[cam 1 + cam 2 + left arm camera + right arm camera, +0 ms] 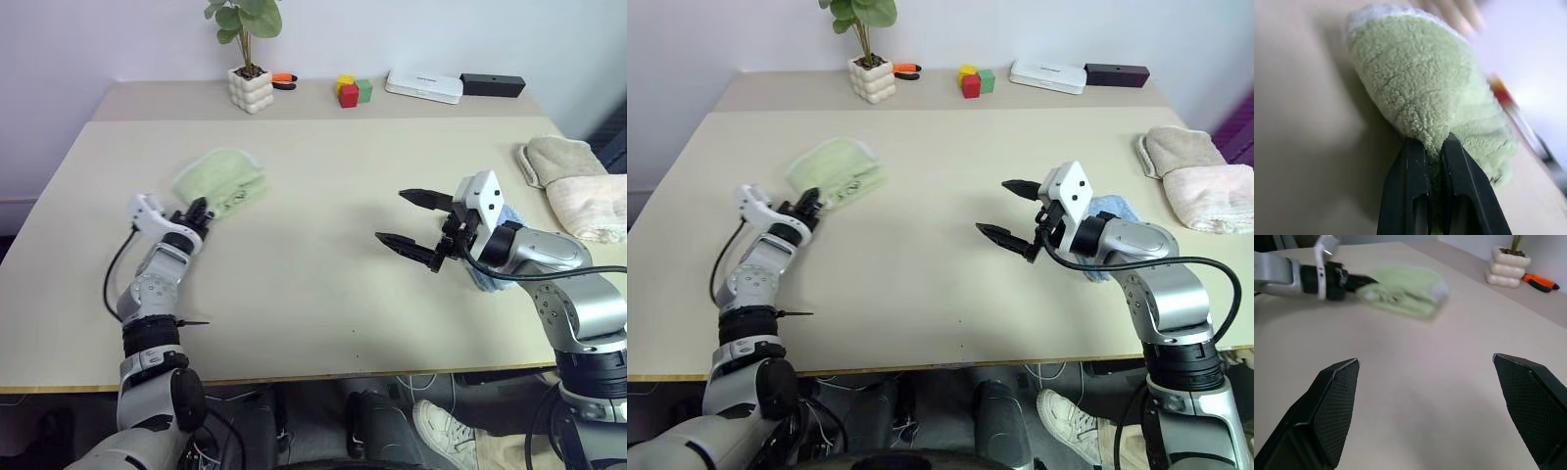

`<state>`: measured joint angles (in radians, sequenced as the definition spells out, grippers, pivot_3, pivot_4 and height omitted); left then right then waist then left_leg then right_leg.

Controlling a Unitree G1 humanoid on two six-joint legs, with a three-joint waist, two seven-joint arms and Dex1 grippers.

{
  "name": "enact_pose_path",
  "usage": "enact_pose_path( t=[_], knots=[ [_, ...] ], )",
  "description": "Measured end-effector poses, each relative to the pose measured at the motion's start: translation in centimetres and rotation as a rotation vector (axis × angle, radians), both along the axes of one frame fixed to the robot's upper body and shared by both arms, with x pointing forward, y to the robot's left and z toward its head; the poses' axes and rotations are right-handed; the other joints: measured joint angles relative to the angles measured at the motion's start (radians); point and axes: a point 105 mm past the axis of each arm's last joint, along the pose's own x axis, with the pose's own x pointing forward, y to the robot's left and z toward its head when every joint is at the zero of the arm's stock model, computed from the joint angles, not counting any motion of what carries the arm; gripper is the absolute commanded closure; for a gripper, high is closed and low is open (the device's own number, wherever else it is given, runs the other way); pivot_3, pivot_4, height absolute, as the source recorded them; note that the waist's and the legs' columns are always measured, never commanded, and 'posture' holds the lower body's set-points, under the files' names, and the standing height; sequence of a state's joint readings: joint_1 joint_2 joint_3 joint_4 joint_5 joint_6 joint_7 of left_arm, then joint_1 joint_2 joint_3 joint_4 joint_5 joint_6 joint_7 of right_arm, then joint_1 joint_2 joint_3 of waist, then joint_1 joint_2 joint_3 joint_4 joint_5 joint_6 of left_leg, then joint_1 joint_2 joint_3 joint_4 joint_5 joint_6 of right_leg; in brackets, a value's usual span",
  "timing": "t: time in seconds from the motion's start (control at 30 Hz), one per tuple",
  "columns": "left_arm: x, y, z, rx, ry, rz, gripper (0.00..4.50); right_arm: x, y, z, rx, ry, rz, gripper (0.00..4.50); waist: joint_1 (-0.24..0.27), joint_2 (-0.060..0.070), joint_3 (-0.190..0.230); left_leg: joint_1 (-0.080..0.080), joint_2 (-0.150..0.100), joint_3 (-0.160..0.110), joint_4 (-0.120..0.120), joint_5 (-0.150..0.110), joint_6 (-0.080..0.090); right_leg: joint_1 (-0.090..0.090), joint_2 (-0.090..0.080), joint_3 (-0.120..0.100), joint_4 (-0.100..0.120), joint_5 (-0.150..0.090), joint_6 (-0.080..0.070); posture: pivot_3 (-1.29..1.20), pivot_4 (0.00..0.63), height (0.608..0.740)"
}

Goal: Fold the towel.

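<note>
Left gripper (200,210) over the middle of the table's (313,294) left half, fingers (1415,176) pinched tight on the towel's (221,182) near edge. Towel lying fairly flat, green, on the table's left half, just past the gripper. Right gripper (409,223) spread wide, nothing in it, over the table's right-center, well apart from the towel. Small blue cloth (1109,211) behind the right wrist. Beige and pink towels (578,181) stacked at the right edge. Plant pot (250,88), blocks (351,91), white box (423,86) along the back.
</note>
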<state>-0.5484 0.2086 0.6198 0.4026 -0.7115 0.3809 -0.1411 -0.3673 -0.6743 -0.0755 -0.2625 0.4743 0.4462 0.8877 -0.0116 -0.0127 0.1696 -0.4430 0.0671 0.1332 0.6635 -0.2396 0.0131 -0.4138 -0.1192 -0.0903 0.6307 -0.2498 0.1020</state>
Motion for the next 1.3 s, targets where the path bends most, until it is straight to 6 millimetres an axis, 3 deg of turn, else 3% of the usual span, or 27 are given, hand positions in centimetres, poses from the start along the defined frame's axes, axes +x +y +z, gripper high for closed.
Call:
enact_pose_path(
  t=[0.17, 0.33, 0.5, 0.6, 0.77, 0.83, 1.0, 1.17, 1.3],
  knots=[
    [-3.4, 4.7, -0.3, -0.105, -0.014, 0.306, 4.46, 0.6, 0.1, -0.5, -0.010, 0.020, 0.014, 0.00, 0.006, -0.001, 0.001, 0.000, 0.000, -0.001, 0.001, 0.000, 0.001, 0.001, -0.001, 0.000, 0.000, 0.000, 0.000, 0.00, 0.150, 0.735],
    [-5.0, 4.4, -0.7, -0.190, -0.012, 0.426, 4.46, 1.0, 0.5, -0.1, -0.021, -0.003, 0.038, 0.00, 0.019, -0.002, 0.001, 0.000, -0.001, 0.000, 0.002, 0.000, 0.001, 0.002, -0.001, 0.000, 0.000, 0.000, 0.000, 0.00, 0.150, 0.735],
    [-5.2, 4.0, -0.8, -0.208, -0.011, 0.446, 4.46, 1.2, 0.6, -0.5, -0.026, 0.009, 0.045, 0.00, 0.023, -0.002, 0.001, 0.000, -0.001, 0.001, 0.002, 0.000, 0.001, 0.002, 0.000, 0.000, 0.000, 0.000, 0.000, 0.00, 0.150, 0.735],
    [-5.1, 3.4, -0.7, -0.233, -0.024, 0.424, 3.50, 1.3, 0.7, -0.3, -0.023, -0.003, 0.048, 0.00, 0.024, -0.002, 0.001, 0.000, -0.001, 0.001, 0.003, 0.000, 0.001, 0.002, 0.000, 0.000, 0.000, 0.000, 0.000, 0.00, 0.150, 0.735],
    [-4.9, 2.2, -0.4, -0.245, -0.045, 0.362, 1.02, 1.4, 0.7, -0.3, -0.023, -0.005, 0.046, 0.00, 0.022, -0.002, 0.001, 0.000, -0.001, 0.001, 0.003, 0.000, 0.001, 0.002, 0.000, 0.000, 0.000, 0.000, 0.000, 0.00, 0.150, 0.735],
    [-4.9, 1.7, 0.0, -0.227, -0.019, 0.337, 0.05, 1.4, 0.7, -0.3, -0.023, -0.004, 0.045, 0.00, 0.023, -0.002, 0.001, 0.000, -0.001, 0.001, 0.003, 0.000, 0.001, 0.002, 0.000, 0.000, 0.000, 0.000, 0.000, 0.00, 0.150, 0.735],
    [-5.8, -1.4, -0.1, -0.180, 0.117, 0.230, 0.01, 1.5, 0.6, -0.3, -0.025, -0.006, 0.034, 0.00, 0.026, 0.000, -0.001, 0.001, -0.001, 0.000, 0.003, -0.001, 0.001, 0.004, 0.000, 0.000, 0.000, 0.000, 0.000, 0.00, 0.150, 0.735],
    [-5.6, -8.0, 0.1, -0.118, 0.168, -0.087, 0.01, 1.8, 0.2, -0.7, -0.027, 0.003, 0.014, 0.00, 0.047, 0.002, -0.001, 0.001, -0.001, 0.000, 0.005, -0.001, 0.001, 0.005, 0.000, 0.000, -0.001, -0.002, -0.004, 0.00, 0.150, 0.735],
    [-4.5, -10.8, 0.4, 0.016, 0.164, -0.262, 0.01, 1.9, 0.0, -0.7, -0.024, 0.002, 0.007, 0.00, 0.052, 0.001, -0.001, 0.000, -0.002, 0.000, 0.005, 0.000, 0.001, 0.003, 0.000, 0.000, -0.001, -0.002, -0.004, 0.00, 0.150, 0.735]
  ],
)
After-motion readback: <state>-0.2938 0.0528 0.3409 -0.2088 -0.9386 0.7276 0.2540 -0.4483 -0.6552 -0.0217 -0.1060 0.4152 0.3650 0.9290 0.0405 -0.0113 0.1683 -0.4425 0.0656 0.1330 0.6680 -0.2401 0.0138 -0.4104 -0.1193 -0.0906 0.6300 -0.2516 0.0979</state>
